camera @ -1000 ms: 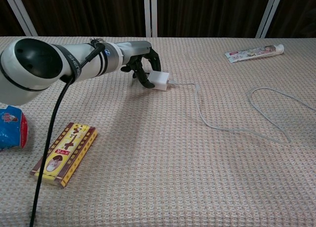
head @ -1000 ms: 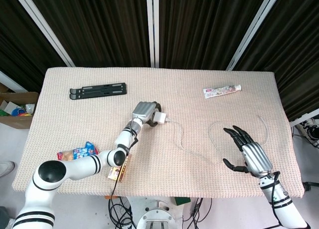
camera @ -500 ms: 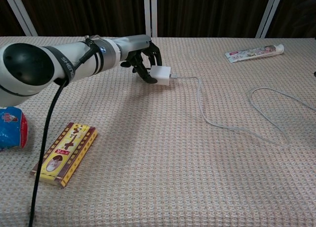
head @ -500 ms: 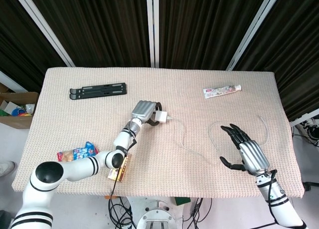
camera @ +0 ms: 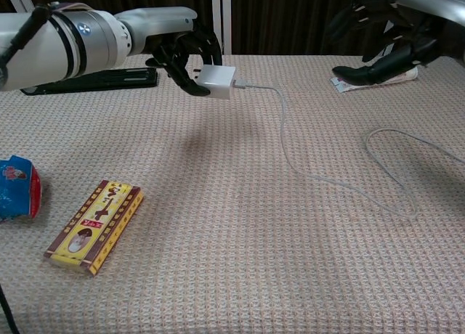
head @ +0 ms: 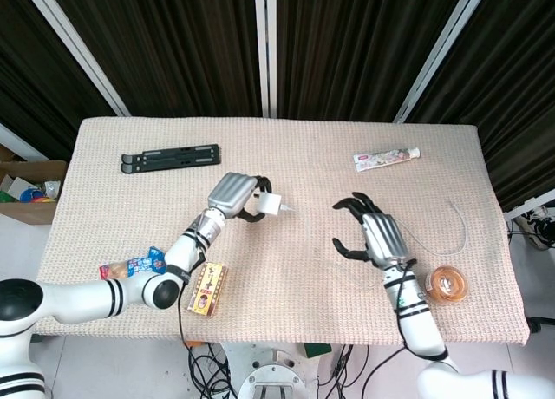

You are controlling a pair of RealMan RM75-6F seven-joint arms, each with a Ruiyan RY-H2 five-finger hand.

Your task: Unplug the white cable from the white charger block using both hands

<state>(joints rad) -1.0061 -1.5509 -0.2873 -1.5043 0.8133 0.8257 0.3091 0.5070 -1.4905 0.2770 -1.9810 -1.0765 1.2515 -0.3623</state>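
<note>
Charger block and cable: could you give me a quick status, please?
Left hand grips charger block, lifted. Cable plugged in. Right hand open, raised. Nothing between.

Item count on the table (head: 104,156): one charger block (head: 270,206), one cable (camera: 320,178), one toothpaste tube (head: 386,158), one black stand (head: 170,159), one yellow box (head: 206,289), one blue packet (head: 132,265), one round orange item (head: 447,284), possibly tape.

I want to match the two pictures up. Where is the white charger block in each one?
Head view: the white charger block sits just left of the picture's middle, held by the left hand.
Chest view: the white charger block is in the upper part, left of centre, lifted off the table in the same hand.
Shared landmark: the toothpaste tube, up toward the right in both.
</note>
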